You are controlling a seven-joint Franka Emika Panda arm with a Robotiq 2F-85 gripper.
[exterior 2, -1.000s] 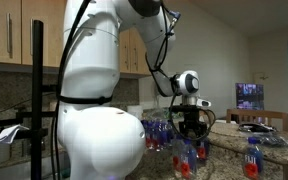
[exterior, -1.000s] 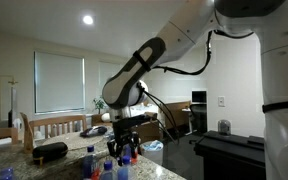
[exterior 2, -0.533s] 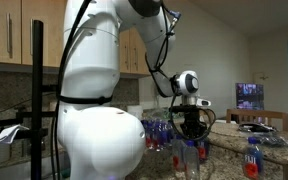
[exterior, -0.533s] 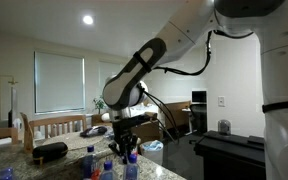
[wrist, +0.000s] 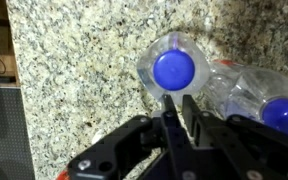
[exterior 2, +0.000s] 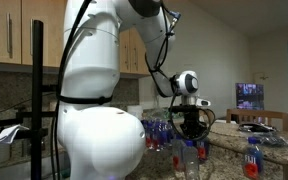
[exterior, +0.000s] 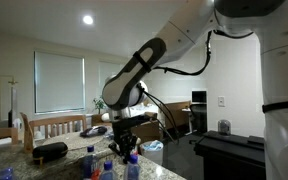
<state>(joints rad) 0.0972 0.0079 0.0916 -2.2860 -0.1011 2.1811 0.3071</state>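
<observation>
My claw (wrist: 179, 102) is partly open, its two black fingers (wrist: 168, 120) a small gap apart, and I see nothing caught between them. Right off the tips in the wrist view stands a clear plastic bottle with a round blue cap (wrist: 174, 68), upright on the speckled grey granite countertop (wrist: 74, 70). I'm looking straight down that bottle's long axis, so it runs vertical, in line with my fingers rather than across them. The cap lies just ahead of the tips, not between them. The tips sit at the bottle's near edge, and I can't tell whether they actually touch it. A second clear blue-capped bottle (wrist: 282, 112) lies just beside that bottle, on its right in the wrist view. In an exterior view, the claw (exterior 2: 190, 138) hangs low among a cluster of blue-capped bottles (exterior 2: 159, 132).
</observation>
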